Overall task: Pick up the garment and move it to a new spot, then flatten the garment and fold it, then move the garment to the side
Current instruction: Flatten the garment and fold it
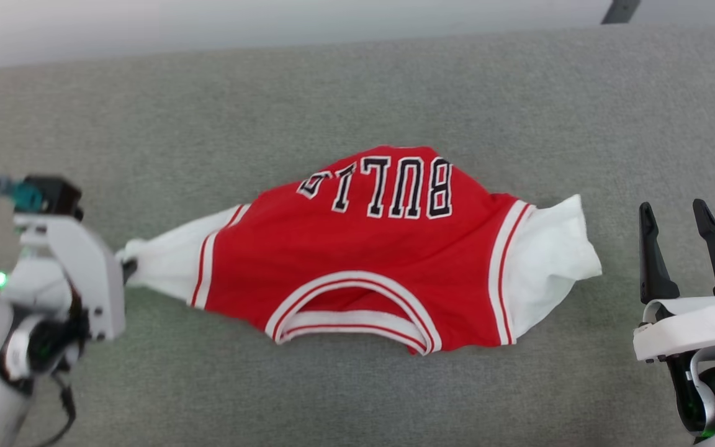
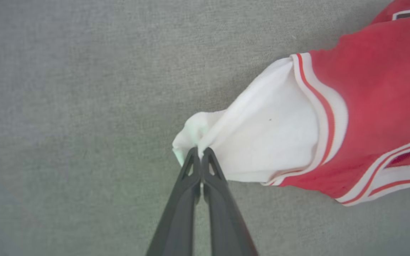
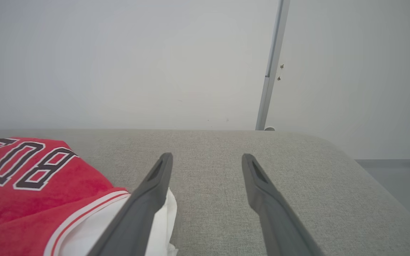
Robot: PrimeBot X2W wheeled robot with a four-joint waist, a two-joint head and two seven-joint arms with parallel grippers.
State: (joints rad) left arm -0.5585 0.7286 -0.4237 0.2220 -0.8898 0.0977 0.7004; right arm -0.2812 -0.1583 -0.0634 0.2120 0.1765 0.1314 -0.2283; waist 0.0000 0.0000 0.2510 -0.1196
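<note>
- The red basketball jersey shirt with white short sleeves [image 1: 382, 261] is lying rumpled, lettering up, in the middle of the grey woven fabric surface [image 1: 208, 112]. Flattening, folding and moving it aside are seemingly remaining.
- The left gripper [image 2: 200, 151] is pinching one sleeve's tip.
- The right gripper [image 1: 673, 210] is hanging spread wide and empty beside the other sleeve.

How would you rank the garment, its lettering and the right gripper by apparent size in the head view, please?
1. garment
2 or 3, unranked: lettering and right gripper; they look alike in size, and the gripper is nearer the camera.
</note>
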